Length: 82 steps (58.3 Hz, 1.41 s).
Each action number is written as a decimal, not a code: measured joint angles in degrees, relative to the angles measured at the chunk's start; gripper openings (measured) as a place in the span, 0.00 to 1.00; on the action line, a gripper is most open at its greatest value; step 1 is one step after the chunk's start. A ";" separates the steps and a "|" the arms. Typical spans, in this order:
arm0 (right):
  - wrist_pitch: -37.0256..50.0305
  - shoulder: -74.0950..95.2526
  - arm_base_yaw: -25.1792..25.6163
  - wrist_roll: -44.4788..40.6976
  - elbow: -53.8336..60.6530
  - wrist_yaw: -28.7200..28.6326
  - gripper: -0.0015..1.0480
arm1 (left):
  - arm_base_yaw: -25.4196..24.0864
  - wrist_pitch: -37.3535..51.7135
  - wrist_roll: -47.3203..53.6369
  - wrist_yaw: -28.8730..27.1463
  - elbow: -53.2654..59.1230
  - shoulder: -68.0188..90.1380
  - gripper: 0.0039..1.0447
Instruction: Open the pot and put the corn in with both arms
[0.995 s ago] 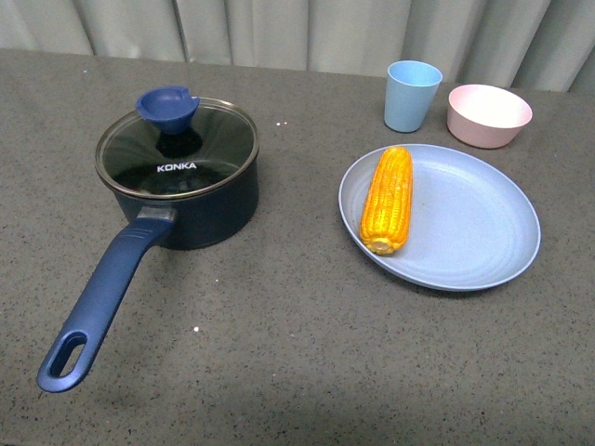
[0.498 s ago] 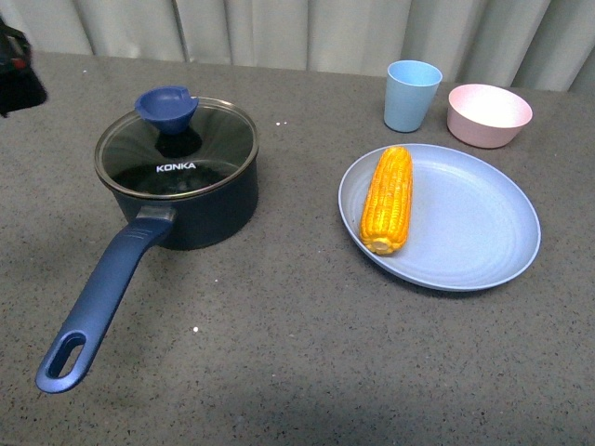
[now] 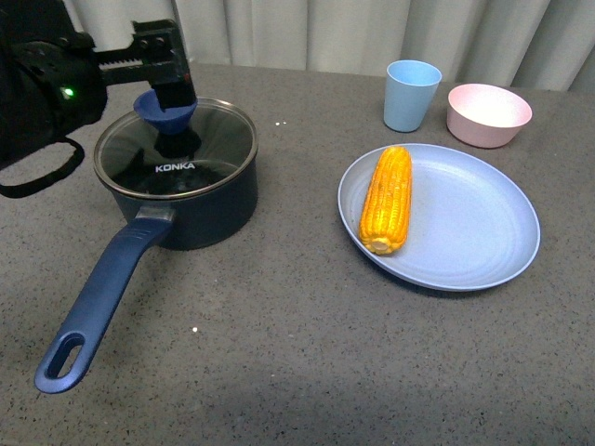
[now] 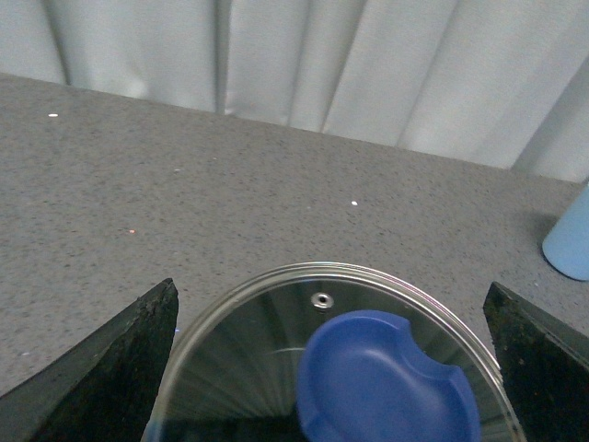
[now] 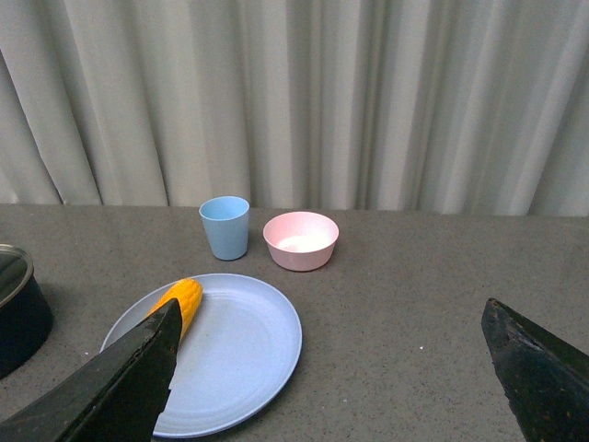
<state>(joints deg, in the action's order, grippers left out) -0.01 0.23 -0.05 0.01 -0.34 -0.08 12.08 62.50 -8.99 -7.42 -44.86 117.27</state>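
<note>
Grey speckled tabletop (image 3: 297, 372) (pale pleated curtain (image 3: 307, 32) behind) bears 1 lidded pot (image 3: 216, 200).

pot (image 3: 200, 209) body: dark navy, glossy coated finish. lid (image 3: 209, 139): clear shiny glass with a metal rim band and a small metal rivet (image 4: 322, 299). knob (image 3: 165, 104) and handle (image 3: 107, 279): smooth blue plastic, satin. corn (image 3: 388, 200): bumpy kernels, slight sheen. plate (image 3: 465, 232), cup (image 3: 412, 93), bowl (image 3: 489, 113): matt plastic. table (image 3: 297, 353): speckled grey, stone-like, matt. curtain (image 3: 325, 28): pale cloth. left gripper (image 4: 329, 293) fingers (image 4: 120, 359): matt black, grainy.
</note>
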 joint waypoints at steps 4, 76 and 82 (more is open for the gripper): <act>0.00 0.00 0.00 0.00 0.00 0.00 0.91 | 0.79 -0.13 0.31 0.04 -1.05 1.33 0.94; 0.00 0.00 0.00 0.00 0.00 0.00 0.91 | -2.71 -1.53 -1.73 0.39 -5.55 -1.31 0.58; 0.00 0.00 0.00 0.00 0.00 0.00 0.91 | -7.06 0.22 -1.66 0.50 -4.28 -0.90 0.58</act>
<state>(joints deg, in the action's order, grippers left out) -0.01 0.23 -0.05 0.01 -0.34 -0.08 5.02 62.72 -10.66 -6.92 -49.15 116.38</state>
